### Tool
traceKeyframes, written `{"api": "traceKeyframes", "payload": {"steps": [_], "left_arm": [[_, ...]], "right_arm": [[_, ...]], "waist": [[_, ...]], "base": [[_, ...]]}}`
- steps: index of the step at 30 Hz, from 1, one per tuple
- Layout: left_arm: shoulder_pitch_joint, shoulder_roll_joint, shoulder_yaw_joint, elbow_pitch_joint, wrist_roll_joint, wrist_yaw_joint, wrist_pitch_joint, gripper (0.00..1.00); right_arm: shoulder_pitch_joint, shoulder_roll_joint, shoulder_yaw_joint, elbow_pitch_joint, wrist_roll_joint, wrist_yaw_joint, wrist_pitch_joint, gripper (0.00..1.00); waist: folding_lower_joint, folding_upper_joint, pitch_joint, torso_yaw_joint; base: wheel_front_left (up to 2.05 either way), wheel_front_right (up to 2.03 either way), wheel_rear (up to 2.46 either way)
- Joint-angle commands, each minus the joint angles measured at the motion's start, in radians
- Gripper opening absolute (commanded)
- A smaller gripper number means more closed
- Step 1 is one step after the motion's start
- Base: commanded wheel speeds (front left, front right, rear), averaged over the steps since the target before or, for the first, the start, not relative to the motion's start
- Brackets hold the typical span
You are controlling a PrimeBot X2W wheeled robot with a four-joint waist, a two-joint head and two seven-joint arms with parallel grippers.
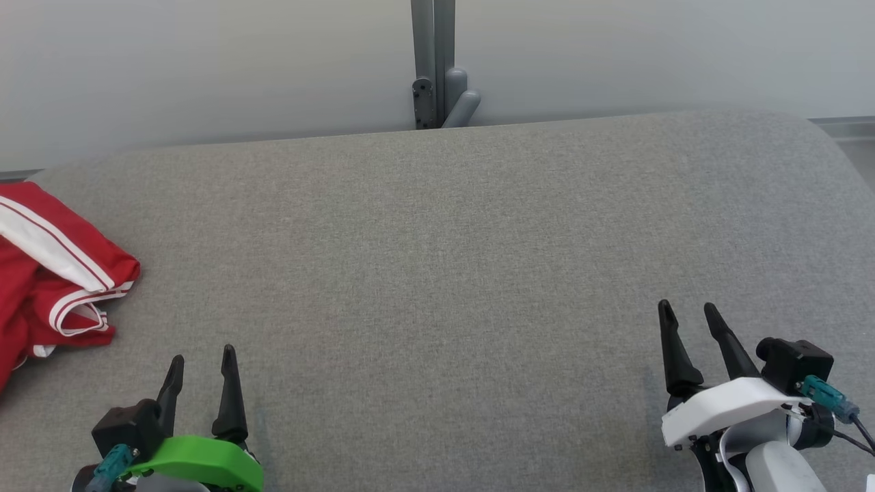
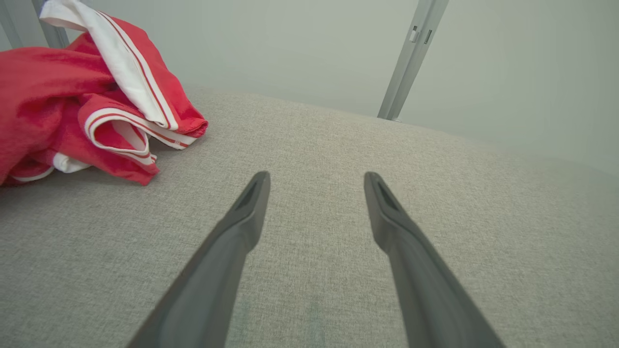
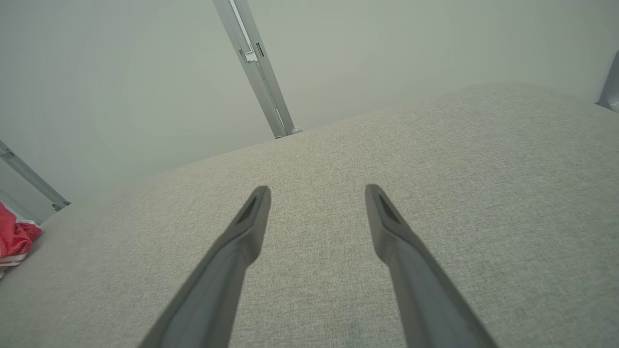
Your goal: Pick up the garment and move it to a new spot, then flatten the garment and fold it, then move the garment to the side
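crumpled red garment (image 2: 72, 101), spread end effector (image 2: 316, 181)

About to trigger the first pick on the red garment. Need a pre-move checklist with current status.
1. Left gripper open and empty: ok.
2. Right gripper open and empty: ok.
3. Red garment located: ok, it lies crumpled at the left end of the grey surface, nearer the left gripper.
4. Whole garment in the head view: not ok, it runs off the left edge of the picture.
5. Path from the left gripper to the garment: ok, bare grey surface lies between them.
6. Clean grasp point (hem or corner): cannot tell, the white-striped folds are bunched over each other.
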Motion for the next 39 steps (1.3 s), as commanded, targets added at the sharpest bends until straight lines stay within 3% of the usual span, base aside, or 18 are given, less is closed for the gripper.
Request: {"api": "traceKeyframes", "payload": {"steps": [1,28,33,39], "left_arm": [[0.000,0.007,0.001,-0.005,0.028,-0.001,-0.009,1.00],[0.005,0.008,-0.004,0.015,0.221,0.009,-0.056,1.00],[-0.013,0.008,-0.011,0.031,0.218,0.018,-0.060,1.00],[-0.019,0.008,-0.013,0.041,0.206,0.026,-0.060,1.00]], "right_arm": [[-0.011,0.001,0.001,-0.007,-0.024,0.000,-0.011,1.00],[-0.003,0.006,-0.001,-0.012,-0.238,0.000,-0.062,1.00],[-0.010,-0.001,-0.001,-0.015,-0.251,0.000,-0.066,1.00],[-0.008,-0.003,0.021,-0.006,-0.234,0.000,-0.066,1.00]], "waist": [[0.0000,0.0061,0.003,0.001],[0.0000,0.0077,0.013,-0.001],[0.0000,0.0080,0.026,0.050],[0.0000,0.0080,0.034,0.172]], "base": [[0.00,0.00,0.00],[0.00,0.00,0.00],[0.00,0.00,0.00],[0.00,0.00,0.00]]}}
